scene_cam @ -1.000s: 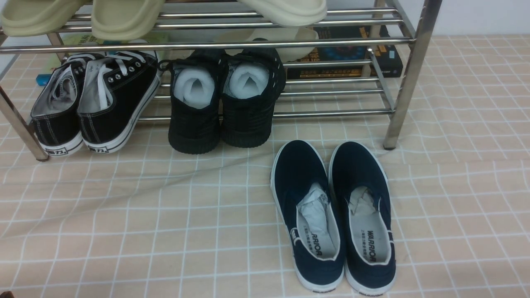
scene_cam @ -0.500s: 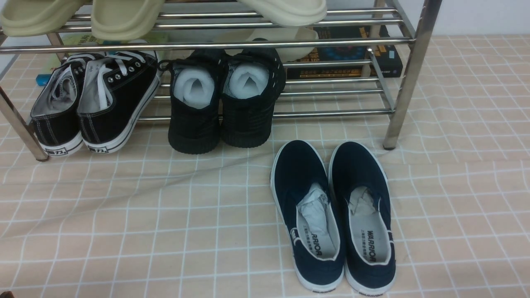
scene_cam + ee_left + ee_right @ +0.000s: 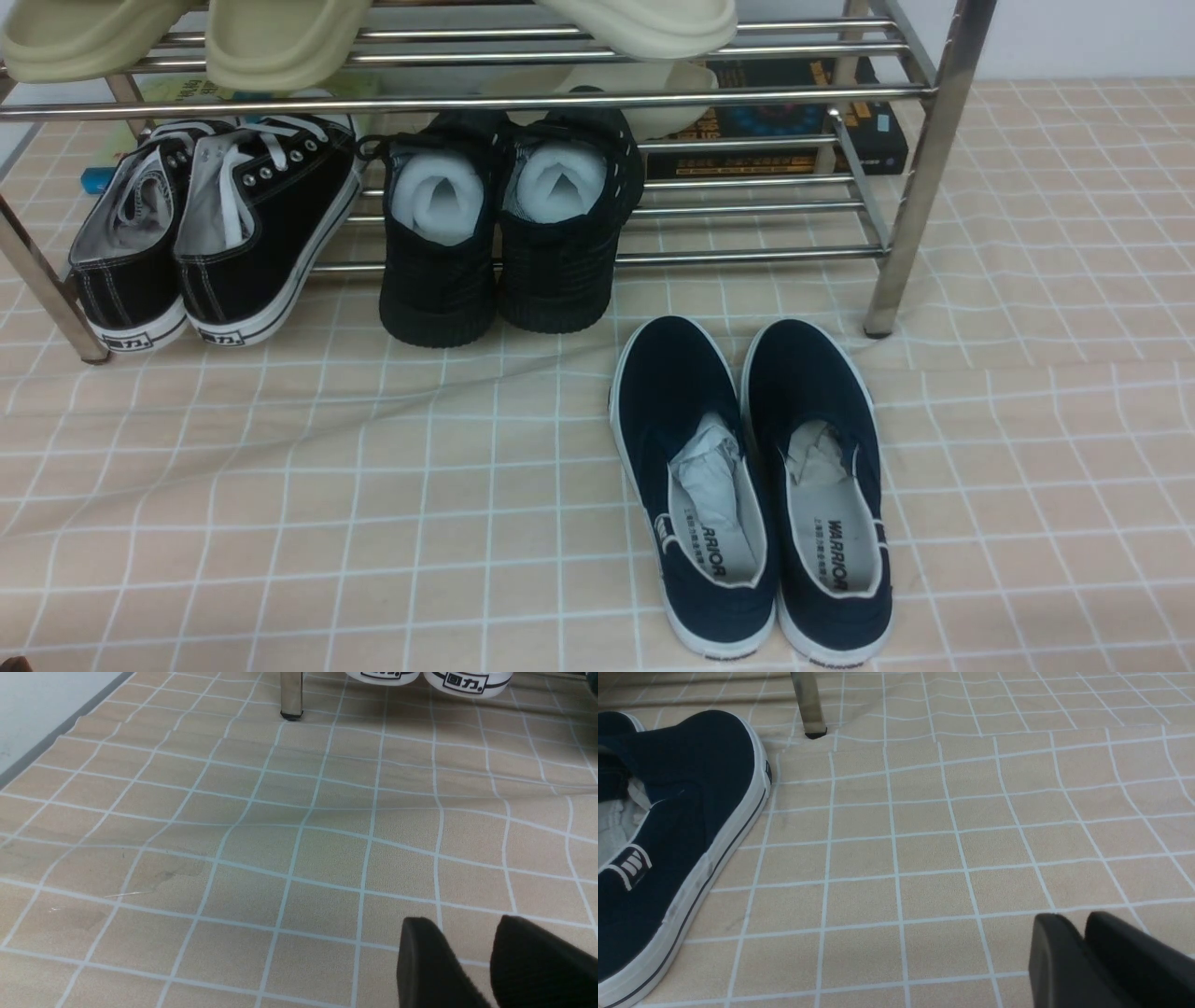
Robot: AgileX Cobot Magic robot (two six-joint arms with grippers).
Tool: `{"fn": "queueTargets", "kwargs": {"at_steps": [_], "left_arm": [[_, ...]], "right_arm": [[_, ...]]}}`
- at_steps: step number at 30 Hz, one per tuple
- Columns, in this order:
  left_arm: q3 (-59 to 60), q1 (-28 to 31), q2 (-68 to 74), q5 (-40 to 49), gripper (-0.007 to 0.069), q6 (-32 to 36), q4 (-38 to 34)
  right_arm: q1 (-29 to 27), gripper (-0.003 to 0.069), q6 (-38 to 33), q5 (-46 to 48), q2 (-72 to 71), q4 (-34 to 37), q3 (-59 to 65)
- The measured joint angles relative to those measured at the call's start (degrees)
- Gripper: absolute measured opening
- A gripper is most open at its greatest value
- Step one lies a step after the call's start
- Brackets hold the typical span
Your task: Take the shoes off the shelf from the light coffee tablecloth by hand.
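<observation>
The two navy shoes [image 3: 750, 485] lay side by side on the tablecloth [image 3: 280, 523], beside the right hand [image 3: 1083, 947], which was nearly closed and empty. The left hand [image 3: 467, 952] stood slightly parted, empty. On the shelf [image 3: 920, 168] ahead: two black sneakers [image 3: 215, 224], two black textured shoes [image 3: 504, 233].

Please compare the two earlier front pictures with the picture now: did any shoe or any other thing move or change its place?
Nothing visibly changed. The navy shoes lie side by side on the tablecloth in front of the shelf, as they did before. No claw shows in the front view.
</observation>
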Motion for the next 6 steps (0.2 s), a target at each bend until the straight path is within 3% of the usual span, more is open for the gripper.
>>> {"fn": "queueTargets", "kwargs": {"at_steps": [6], "left_arm": [[0.0,0.0,0.0,0.0,0.0239,0.0,0.0]], "right_arm": [[0.0,0.0115,0.0,0.0,0.0,0.0,0.0]]}}
